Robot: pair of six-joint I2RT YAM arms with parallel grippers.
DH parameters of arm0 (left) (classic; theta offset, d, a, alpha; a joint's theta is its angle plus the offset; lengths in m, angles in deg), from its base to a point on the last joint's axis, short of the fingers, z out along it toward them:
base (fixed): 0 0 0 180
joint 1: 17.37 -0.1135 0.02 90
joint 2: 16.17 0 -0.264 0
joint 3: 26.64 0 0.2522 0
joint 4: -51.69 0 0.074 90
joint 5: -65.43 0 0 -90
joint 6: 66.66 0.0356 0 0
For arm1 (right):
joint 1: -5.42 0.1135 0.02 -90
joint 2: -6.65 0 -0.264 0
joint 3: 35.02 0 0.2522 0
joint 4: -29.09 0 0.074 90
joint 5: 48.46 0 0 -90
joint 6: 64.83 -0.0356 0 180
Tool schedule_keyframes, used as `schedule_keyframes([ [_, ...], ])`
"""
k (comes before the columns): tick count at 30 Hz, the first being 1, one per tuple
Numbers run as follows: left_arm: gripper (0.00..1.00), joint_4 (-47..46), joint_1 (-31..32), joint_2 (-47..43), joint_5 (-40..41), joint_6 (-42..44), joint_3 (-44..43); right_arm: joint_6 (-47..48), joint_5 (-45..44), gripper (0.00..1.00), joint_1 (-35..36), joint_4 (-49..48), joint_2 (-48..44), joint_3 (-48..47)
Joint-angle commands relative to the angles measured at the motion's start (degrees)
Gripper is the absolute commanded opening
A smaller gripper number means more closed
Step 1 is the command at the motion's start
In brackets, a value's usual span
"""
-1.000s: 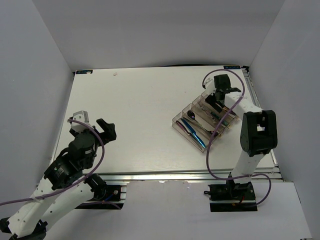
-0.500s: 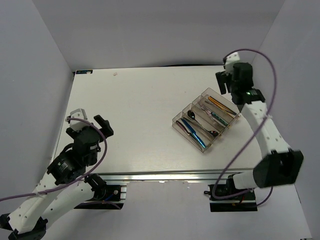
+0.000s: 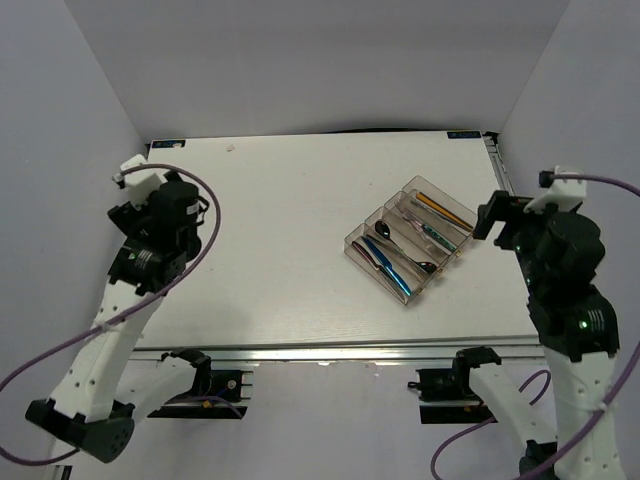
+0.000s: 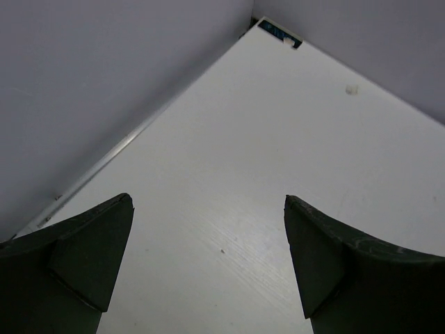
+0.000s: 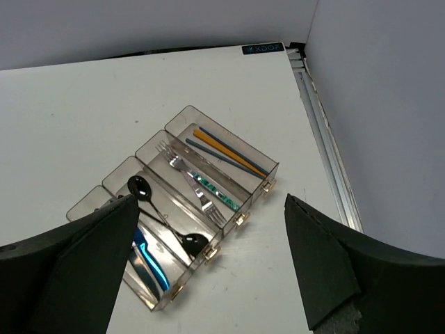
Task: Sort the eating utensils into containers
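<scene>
The clear organizer tray (image 3: 447,196) lies right of the table's middle, and it also shows in the right wrist view (image 5: 236,139). Its compartments hold the orange chopsticks (image 5: 229,152), two forks (image 5: 201,191), two black spoon-like pieces (image 5: 163,219) and a blue knife (image 5: 149,261) beside a darker piece. My right gripper (image 5: 208,198) is open and empty, raised above and to the right of the tray (image 3: 492,218). My left gripper (image 4: 208,202) is open and empty over bare table near the far left corner. No utensil shows loose on the table.
Grey walls close in the table on the left, back and right. A metal rail (image 5: 327,132) runs along the right edge. A small white speck (image 4: 352,90) lies near the back edge, and a blue label (image 4: 279,33) marks the far left corner.
My right gripper has drawn back from over the tray, up and to the right. My left arm has swung from the near left up toward the far left corner.
</scene>
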Motion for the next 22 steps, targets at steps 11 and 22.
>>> schedule_keyframes([
  [11,0.98,5.0,-1.4,-15.7,2.3,8.0,-6.6,-1.4,4.2,0.89,2.7,9.1,-10.8,0.2],
  [22,0.98,5.1,-1.4,-17.7,-0.1,7.8,-4.2,-1.6,4.4,0.90,3.0,7.6,-11.9,2.4],
])
